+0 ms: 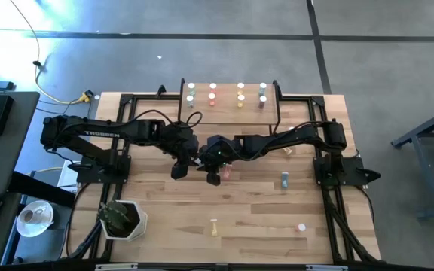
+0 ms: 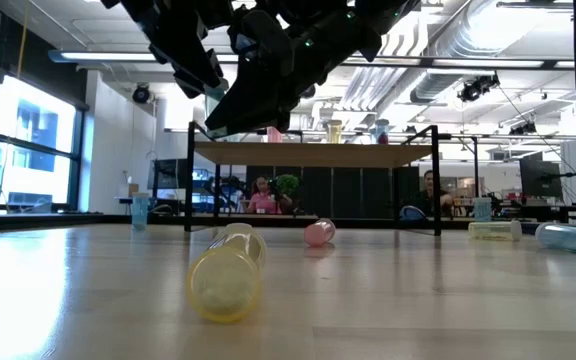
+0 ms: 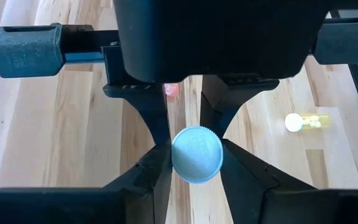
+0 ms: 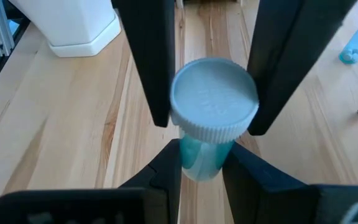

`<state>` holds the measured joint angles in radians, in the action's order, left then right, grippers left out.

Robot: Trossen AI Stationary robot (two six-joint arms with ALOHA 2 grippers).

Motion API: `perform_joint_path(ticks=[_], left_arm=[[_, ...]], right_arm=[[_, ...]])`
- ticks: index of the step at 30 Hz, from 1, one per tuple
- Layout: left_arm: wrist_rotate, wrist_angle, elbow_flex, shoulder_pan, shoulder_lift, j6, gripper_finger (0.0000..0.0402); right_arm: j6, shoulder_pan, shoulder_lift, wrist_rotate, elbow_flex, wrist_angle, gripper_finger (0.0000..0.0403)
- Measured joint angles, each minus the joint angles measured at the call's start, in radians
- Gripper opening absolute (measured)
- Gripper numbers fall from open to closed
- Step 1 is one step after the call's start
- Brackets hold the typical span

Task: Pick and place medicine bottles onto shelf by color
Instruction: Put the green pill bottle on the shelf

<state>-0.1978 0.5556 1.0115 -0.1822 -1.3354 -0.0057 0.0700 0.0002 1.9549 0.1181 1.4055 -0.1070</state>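
— What are the jaws doing?

— Both pairs meet on one blue bottle (image 4: 211, 118) above the middle of the table (image 1: 164, 226). The right gripper (image 4: 199, 158) has its fingers pressed against the teal body just under the white cap. The left gripper (image 3: 194, 155) is closed on the same bottle; its fingers touch the cap's rim on either side.

— And the other bottles?

— Seen from above, a pink bottle (image 1: 227, 172) lies just beside the grippers, another blue bottle (image 1: 285, 179) lies at 3 o'clock from them, a yellow bottle (image 1: 214, 225) at 6 o'clock, and one more (image 1: 301, 226) at 4 o'clock.

— The shelf?

— The shelf (image 1: 226, 108) stands at 12 o'clock, at the table's far edge, carrying two rows of upright bottles. A white planter (image 1: 123, 220) sits at 8 o'clock.
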Motion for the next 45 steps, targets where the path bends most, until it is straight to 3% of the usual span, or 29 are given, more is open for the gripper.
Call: perform_joint_path(ticks=[7, 19, 25, 34, 45], left_arm=[[0.0, 0.001, 0.0, 0.0, 0.0, 0.001, 0.0115], [0.008, 0.031, -0.001, 0.0, 0.0, -0.001, 0.0113], [0.078, 0.033, -0.001, -0.002, 0.0, 0.002, 0.0113], [0.079, 0.032, -0.001, -0.03, 0.0, 0.017, 0.0113], [0.082, 0.067, 0.061, -0.141, 0.0, 0.069, 0.0113]], right_arm=[[-0.009, 0.0, 0.0, -0.001, 0.0, 0.001, 0.0085], [-0.027, -0.007, -0.013, -0.003, 0.0, -0.017, 0.0188], [-0.026, -0.021, -0.067, 0.0, 0.0, -0.084, 0.0192], [-0.052, -0.038, -0.174, -0.047, 0.0, -0.226, 0.0193], [-0.146, -0.042, -0.327, -0.134, 0.0, -0.316, 0.0193]])
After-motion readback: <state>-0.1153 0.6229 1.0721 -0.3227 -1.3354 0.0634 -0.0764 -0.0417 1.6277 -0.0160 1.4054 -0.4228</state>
